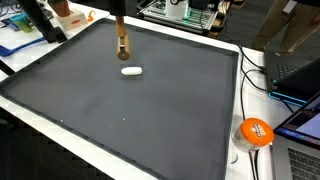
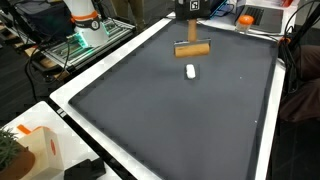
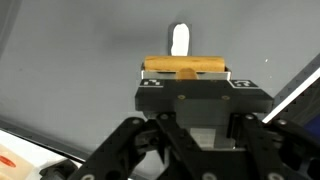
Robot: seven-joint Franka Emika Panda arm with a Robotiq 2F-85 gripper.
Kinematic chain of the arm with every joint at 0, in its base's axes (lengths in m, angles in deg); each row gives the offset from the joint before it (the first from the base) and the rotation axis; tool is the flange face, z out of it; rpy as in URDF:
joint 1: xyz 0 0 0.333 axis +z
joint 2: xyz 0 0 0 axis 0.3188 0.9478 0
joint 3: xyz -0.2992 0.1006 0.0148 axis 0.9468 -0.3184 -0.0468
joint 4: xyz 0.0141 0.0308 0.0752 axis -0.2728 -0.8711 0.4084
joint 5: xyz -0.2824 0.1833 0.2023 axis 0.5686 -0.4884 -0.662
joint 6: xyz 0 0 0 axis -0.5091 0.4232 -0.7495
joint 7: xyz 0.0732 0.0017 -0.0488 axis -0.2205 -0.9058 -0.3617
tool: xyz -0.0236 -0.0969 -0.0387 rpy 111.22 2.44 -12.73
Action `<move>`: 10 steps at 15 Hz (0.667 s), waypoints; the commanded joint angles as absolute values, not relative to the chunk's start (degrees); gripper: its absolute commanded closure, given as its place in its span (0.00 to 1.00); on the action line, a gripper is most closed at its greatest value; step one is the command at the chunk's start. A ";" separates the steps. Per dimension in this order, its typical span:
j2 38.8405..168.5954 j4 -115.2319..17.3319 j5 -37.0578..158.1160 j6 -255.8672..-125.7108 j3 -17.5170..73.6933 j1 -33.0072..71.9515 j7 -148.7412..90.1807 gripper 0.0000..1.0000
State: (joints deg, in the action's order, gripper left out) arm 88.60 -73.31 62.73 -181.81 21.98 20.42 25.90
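A wooden bar (image 2: 192,48) (image 2: 192,40) hangs well above the dark grey mat (image 2: 170,110), and my gripper is shut on it from above. In an exterior view the wooden bar (image 1: 122,48) appears end-on below the gripper (image 1: 121,38). A small white oblong piece (image 2: 190,70) lies on the mat below the bar, apart from it; it also shows as the white piece (image 1: 131,71). In the wrist view the wooden bar (image 3: 185,67) lies crosswise beyond the black gripper body, with the white piece (image 3: 180,40) just past it. The fingertips themselves are hidden.
A white border (image 1: 232,120) frames the mat. An orange round object (image 1: 256,131), cables and a laptop (image 1: 300,125) sit beyond one side. A white box (image 2: 30,145), a plant (image 2: 8,152) and green-lit equipment (image 2: 85,42) stand off the mat.
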 commanded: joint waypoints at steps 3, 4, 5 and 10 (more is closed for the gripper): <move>89.08 -76.99 64.97 -184.68 21.80 21.56 27.06 0.78; 89.08 -77.61 64.76 -186.02 21.77 21.69 27.14 0.78; 89.17 -77.81 64.60 -186.31 21.74 21.79 26.97 0.78; 89.71 -77.60 65.08 -185.80 21.57 22.43 27.48 0.78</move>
State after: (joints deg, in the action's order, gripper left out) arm 90.27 -76.96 63.50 -185.61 21.61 21.85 25.96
